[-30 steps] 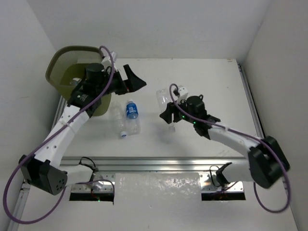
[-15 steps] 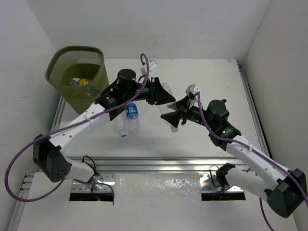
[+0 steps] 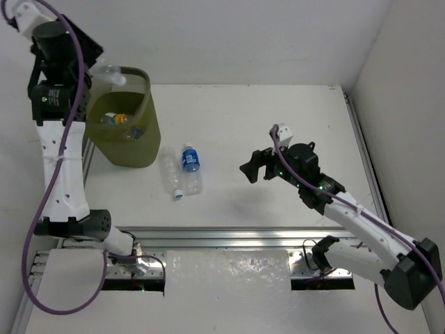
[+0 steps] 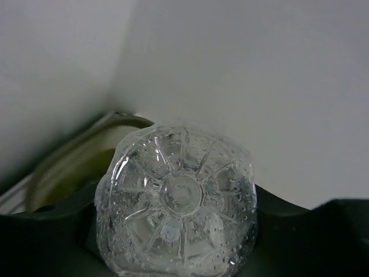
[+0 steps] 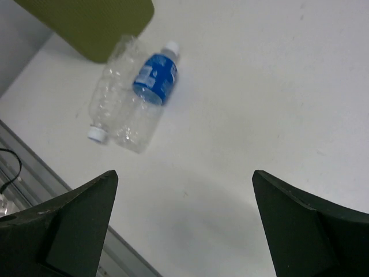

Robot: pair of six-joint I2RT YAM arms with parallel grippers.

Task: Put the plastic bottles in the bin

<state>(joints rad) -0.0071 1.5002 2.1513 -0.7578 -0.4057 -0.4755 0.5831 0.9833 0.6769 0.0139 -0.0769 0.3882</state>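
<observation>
Clear bottle (image 4: 180,199) is in the left claw (image 4: 180,245), base facing the wrist camera. Dark fingers (image 4: 52,245) clamp it on both sides. In the top view that arm is raised high at the far-left corner, and the bottle sticks out over the far rim of the bin (image 3: 135,149).

Bin is olive green and stands at the far-left of the tabletop (image 3: 278,111). Binned bottles (image 3: 115,120) show inside, 1 with orange and 1 with blue. Can't count any more than that.

2 more lie on the tabletop just beside the bin's near-right side: crumpled bottle (image 5: 109,98) and blue-label bottle (image 5: 154,83). They lie side by side and look to be touching. White caps point opposite ways, the crumpled one's toward the near edge and the blue-label one's away from it.

Right claw (image 5: 184,176) is spread wide with nothing between the fingers. It hovers above bare tabletop at mid-right, well apart from those 2 bottles. Both of them and a corner of the bin show in its wrist view.
</observation>
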